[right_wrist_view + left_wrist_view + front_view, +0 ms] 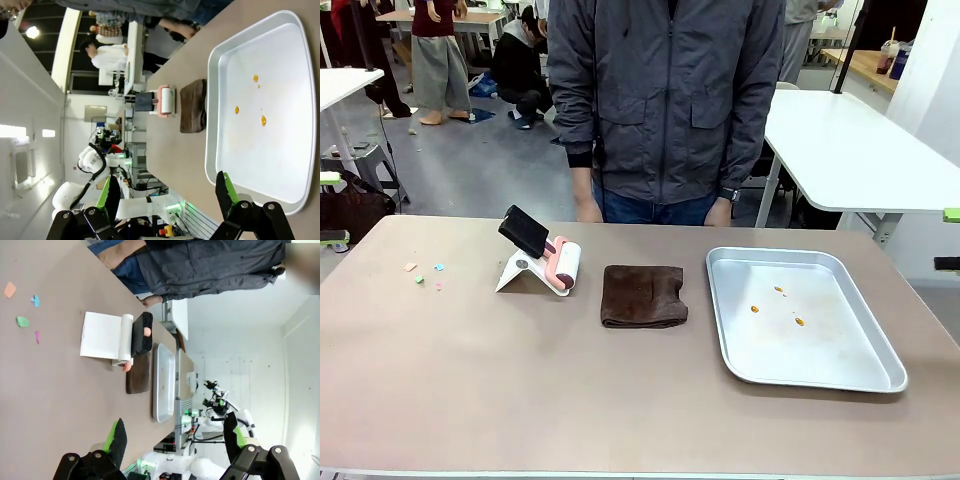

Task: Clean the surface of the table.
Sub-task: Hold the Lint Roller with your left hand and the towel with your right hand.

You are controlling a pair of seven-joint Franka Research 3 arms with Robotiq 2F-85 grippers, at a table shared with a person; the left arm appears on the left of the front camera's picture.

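Left gripper: I read jaws spread wide, nothing between them, over table. Right gripper: likewise wide, empty, just short of tray rim. Table spans whole front view. From table centre: brown cloth at 12 o'clock; tray at 3, orange spots inside; lint roller on white stand at 10; coloured scraps at 9. Person stands at far edge, 12 o'clock.

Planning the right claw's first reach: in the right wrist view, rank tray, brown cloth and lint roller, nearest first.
1. Metal tray, beside the right claw.
2. Brown cloth, beyond the tray's far side.
3. Lint roller, just past the cloth.
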